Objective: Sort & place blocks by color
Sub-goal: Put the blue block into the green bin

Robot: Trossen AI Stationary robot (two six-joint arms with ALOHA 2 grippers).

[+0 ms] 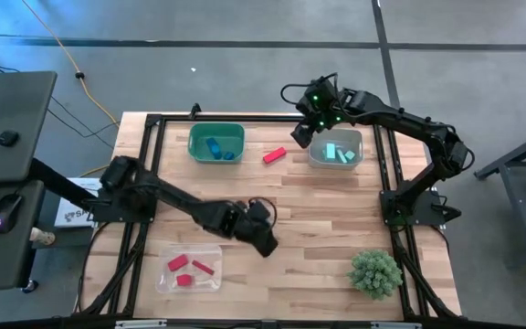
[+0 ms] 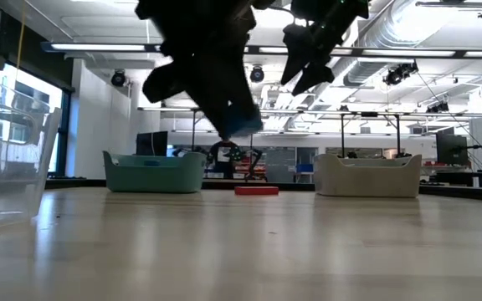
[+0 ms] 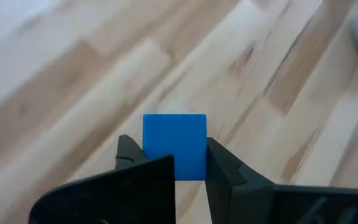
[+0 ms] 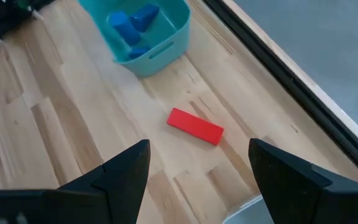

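Between the left gripper's (image 3: 176,163) closed fingers, a blue block (image 3: 174,144) hangs above the desk (image 3: 73,93). Carrying it level to the green bin (image 1: 216,143) ahead should avoid slips. Right gripper (image 4: 197,171), fingers apart, hovers over a red bar (image 4: 195,126).

Your blocks, placed relative to the green bin (image 1: 216,143)

Blue blocks (image 1: 215,148) lie inside it. One red bar (image 1: 274,155) lies flat on the wood just beside it, toward the grey bin holding teal blocks (image 1: 339,152). Red blocks (image 1: 188,268) sit well apart in the clear tray. One blue cube (image 3: 174,145) is pinched off the table.
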